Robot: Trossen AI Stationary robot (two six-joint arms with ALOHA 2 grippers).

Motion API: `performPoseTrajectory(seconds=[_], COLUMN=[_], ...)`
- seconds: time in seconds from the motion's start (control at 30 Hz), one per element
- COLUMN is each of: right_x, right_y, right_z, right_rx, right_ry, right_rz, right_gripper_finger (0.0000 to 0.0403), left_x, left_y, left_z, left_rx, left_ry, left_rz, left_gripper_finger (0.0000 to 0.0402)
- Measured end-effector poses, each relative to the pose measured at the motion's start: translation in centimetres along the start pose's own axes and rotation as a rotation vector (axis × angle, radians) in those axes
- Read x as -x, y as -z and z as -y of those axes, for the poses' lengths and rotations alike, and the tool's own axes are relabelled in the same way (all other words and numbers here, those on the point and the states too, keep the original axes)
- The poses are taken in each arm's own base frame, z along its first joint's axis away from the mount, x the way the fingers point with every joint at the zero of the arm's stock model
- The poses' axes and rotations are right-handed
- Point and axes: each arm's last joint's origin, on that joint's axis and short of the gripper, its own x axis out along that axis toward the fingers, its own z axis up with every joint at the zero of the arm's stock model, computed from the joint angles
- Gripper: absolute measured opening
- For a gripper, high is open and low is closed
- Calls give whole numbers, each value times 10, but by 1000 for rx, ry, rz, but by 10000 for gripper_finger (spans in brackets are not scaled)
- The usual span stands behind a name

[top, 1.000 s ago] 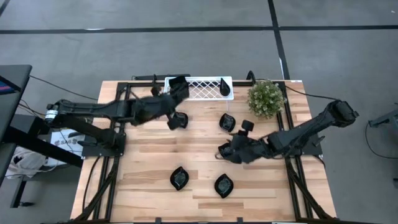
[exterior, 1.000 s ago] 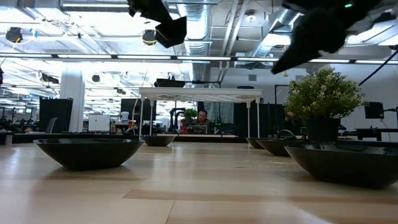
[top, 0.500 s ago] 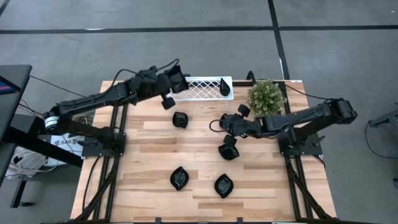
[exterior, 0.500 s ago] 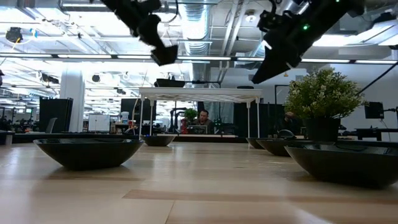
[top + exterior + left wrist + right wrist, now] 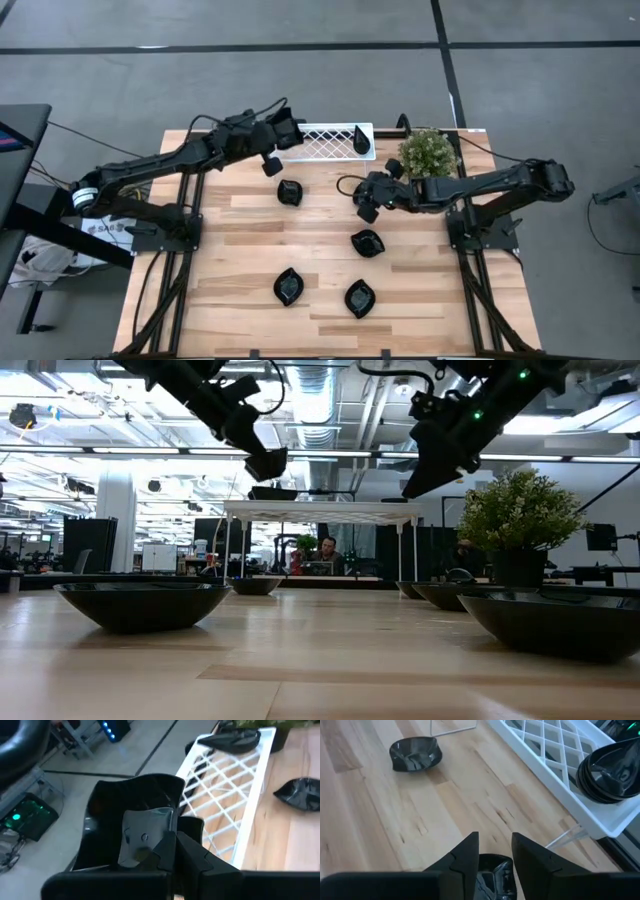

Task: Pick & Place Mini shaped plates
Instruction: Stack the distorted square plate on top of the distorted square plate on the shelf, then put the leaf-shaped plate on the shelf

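From above, we see our left end effector at the far edge of the table, over the white lattice tray, pinching a mini shaped plate. Our right end effector hovers over another plate just beneath it, while four dishes lie loose on the wood.

At table height, both arms hang above the plates.

The left wrist view shows fingers clamped on the square plate's rim, over the tray's left end.

In the right wrist view, spread fingers straddle a dish.

We judge the glossy rim could slip, dropping the plate outside the tray.
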Motion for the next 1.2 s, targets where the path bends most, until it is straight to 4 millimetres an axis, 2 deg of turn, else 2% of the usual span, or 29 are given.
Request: performPoseTrajectory(seconds=[0.33,0.7,1.1,1.2], right_x=[-2,-2,-2,-2], right_y=[-3,-3,-2,-2], right_z=[2,1,2,2], right_rx=[-25,-22,-20,-19], right_ry=[-19,-41,-40,-40], right_rz=[15,7,5,5], right_gripper_finger=[111,111,111,111], left_x=[-27,-28,-27,-19], left_y=[12,12,11,6], left_z=[13,12,12,13], left_rx=[-76,-73,-70,-58], left_ry=[47,41,55,52], left_rz=[-87,-81,-69,-43], left_gripper_finger=[10,29,132,154])
